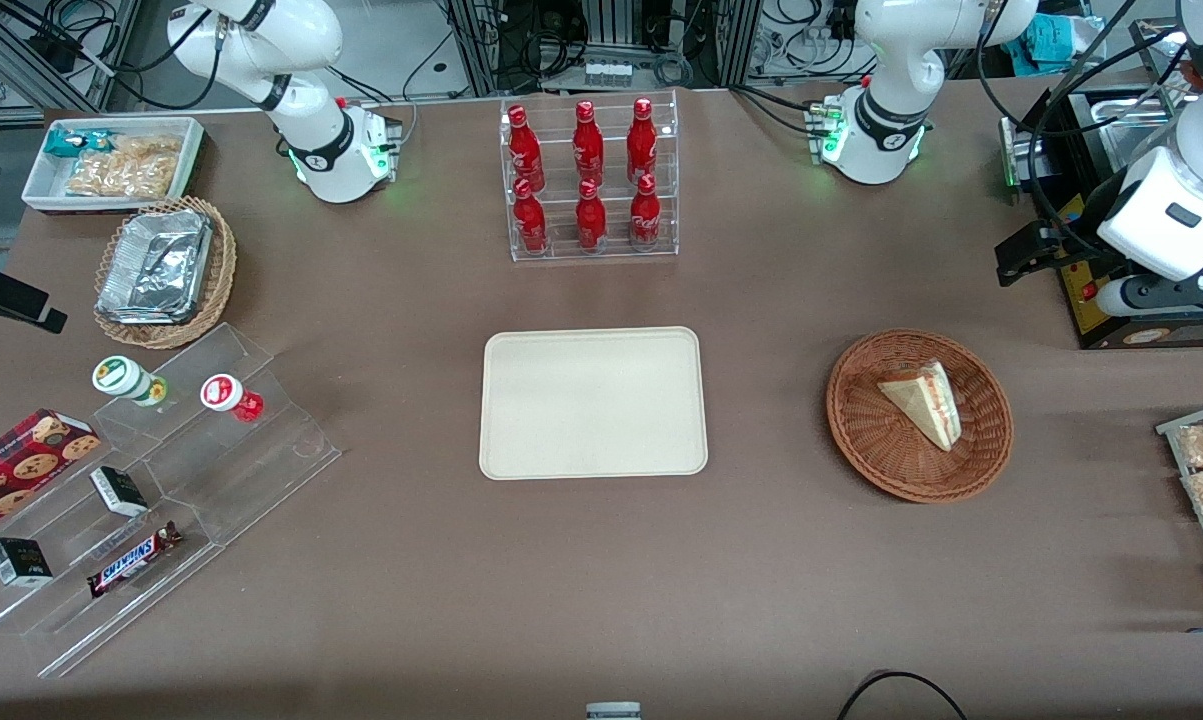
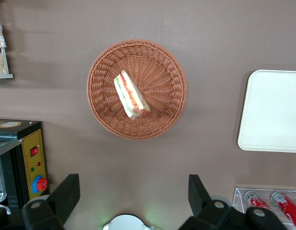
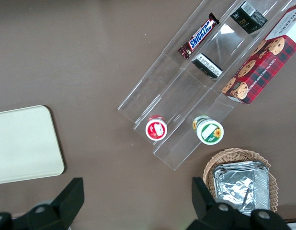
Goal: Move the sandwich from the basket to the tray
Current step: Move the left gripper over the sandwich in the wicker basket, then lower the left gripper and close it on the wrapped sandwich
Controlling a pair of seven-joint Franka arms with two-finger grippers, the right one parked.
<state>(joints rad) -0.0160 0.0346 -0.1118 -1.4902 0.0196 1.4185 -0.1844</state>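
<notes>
Sandwich point(image 1: 924, 402) point(image 2: 130, 95): triangular wedge, pale bread, red and green filling along the cut edge, lying in the basket point(image 1: 981, 455) point(image 2: 165, 72), slightly off centre. Basket: round, shallow, reddish-brown wicker, resting on the brown counter point(image 1: 761, 560) toward the working arm's end, well apart from the tray. Tray point(image 1: 593, 402) point(image 2: 272, 111) point(image 3: 23, 143): flat, cream, rectangular with rounded corners, mid-counter, nothing on it. Gripper point(image 1: 1019, 262) point(image 2: 133, 196): held high above the counter, near the basket but clear of it and farther from the front camera; jaws wide apart, holding nothing, basket and sandwich framed in the gap in the left wrist view. Clear acrylic rack point(image 1: 591, 180) of six red bottles: farther from the front camera than the tray. Black box with yellow panel and red button point(image 2: 34, 165): at the working arm's end of the counter. Toward the parked arm's end: stepped clear acrylic stand point(image 1: 171, 480) point(image 3: 186, 96) carrying a Snickers bar point(image 1: 133, 560) point(image 3: 198, 34), two small dark boxes, a red-lidded cup point(image 1: 229, 395) point(image 3: 156, 128) and a green-lidded cup point(image 1: 126, 378) point(image 3: 209, 130); cookie box point(image 1: 16, 468) point(image 3: 260, 67) beside the stand; tan wicker basket of foil containers point(image 1: 161, 268) point(image 3: 241, 184); white bin of bagged snacks point(image 1: 111, 162).
</notes>
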